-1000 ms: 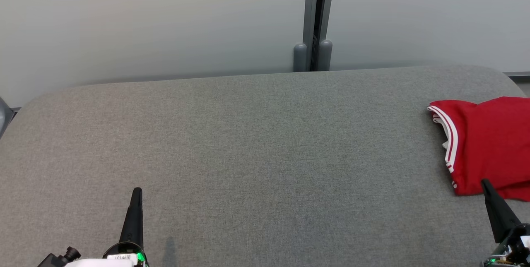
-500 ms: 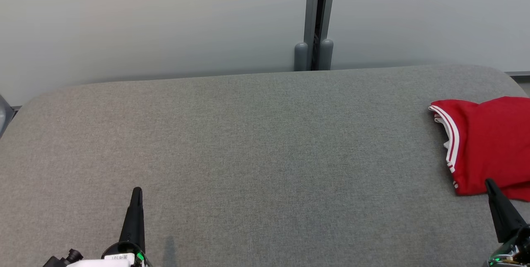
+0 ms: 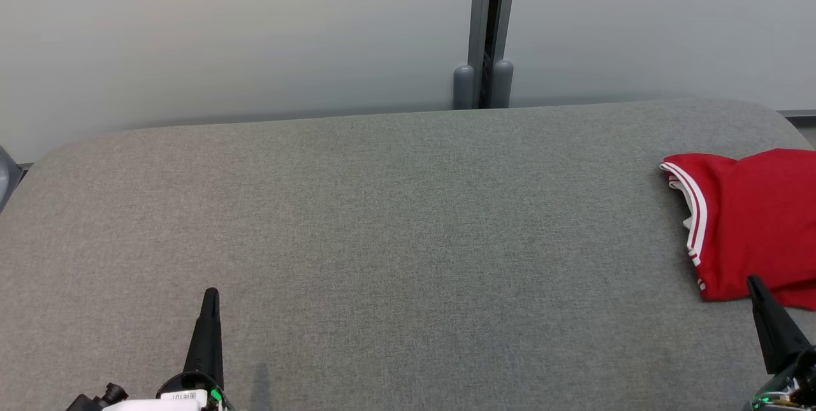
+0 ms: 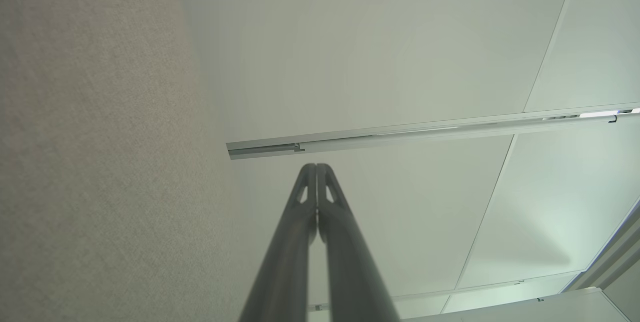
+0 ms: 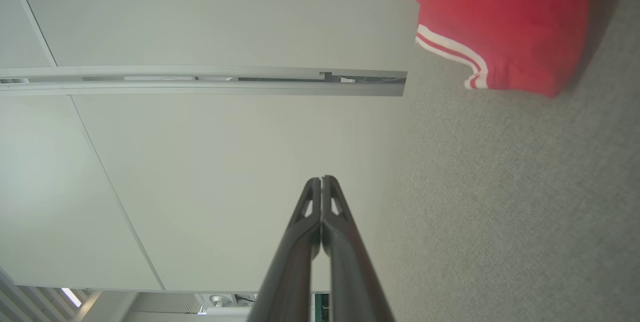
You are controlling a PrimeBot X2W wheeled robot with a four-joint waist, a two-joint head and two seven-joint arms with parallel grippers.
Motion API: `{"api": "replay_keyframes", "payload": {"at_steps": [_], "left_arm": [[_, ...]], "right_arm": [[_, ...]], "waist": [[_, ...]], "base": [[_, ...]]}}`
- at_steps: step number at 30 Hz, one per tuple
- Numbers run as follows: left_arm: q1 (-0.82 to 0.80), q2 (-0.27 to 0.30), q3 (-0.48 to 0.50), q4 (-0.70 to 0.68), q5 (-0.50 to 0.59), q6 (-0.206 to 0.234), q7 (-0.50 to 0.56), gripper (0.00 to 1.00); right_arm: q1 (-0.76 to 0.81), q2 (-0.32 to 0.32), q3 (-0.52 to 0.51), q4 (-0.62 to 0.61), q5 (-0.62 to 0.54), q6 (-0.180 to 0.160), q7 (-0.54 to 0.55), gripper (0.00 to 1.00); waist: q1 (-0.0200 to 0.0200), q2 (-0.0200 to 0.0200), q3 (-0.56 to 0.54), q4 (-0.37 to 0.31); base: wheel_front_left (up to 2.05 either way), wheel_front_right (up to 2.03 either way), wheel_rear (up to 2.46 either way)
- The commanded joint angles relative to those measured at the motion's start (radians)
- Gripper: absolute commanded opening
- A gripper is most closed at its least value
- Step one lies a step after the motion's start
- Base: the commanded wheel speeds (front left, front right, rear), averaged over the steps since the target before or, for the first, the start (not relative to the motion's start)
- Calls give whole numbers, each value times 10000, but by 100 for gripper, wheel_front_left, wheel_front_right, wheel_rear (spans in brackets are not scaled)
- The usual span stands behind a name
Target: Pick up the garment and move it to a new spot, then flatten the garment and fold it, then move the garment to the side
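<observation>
Red garment (image 3: 752, 226) lies folded at far-right edge of grey padded surface (image 3: 382, 220). L gripper (image 3: 211, 296) clenched, empty, front-left. R gripper (image 3: 756, 283) clenched, empty, tip at garment's near edge, contact unclear

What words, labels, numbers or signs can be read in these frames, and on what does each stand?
White sticker at the base of the left hand: dark print, too small and blurred to read.
Red garment: white stripes along its trim, no lettering visible.
Right hand: no readable marking.
Grey padded surface and wall panels: no text.
</observation>
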Motion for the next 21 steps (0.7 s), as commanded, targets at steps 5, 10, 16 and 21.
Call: {"api": "replay_keyframes", "payload": {"at_steps": [5, 10, 16, 21], "left_arm": [[-172, 24, 54, 6, 15, -42, 24, 0], [-172, 21, 59, 6, 20, -42, 29, 0], [-171, 17, 63, 6, 24, -42, 36, 0], [-171, 15, 67, 5, 27, -42, 40, 0]], "right_arm": [[-109, -10, -37, 6, -44, 4, 73, 0], [-113, 1, -50, 7, -52, 4, 91, 0], [-117, 11, -65, 8, -33, 4, 110, 0], [-115, 19, -78, 8, -48, 4, 105, 0]], "waist": [[0, 0, 0, 0], [0, 0, 0, 0], [0, 0, 0, 0], [0, 0, 0, 0]], "base": [[0, 0, 0], [0, 0, 0], [0, 0, 0], [0, 0, 0]]}}
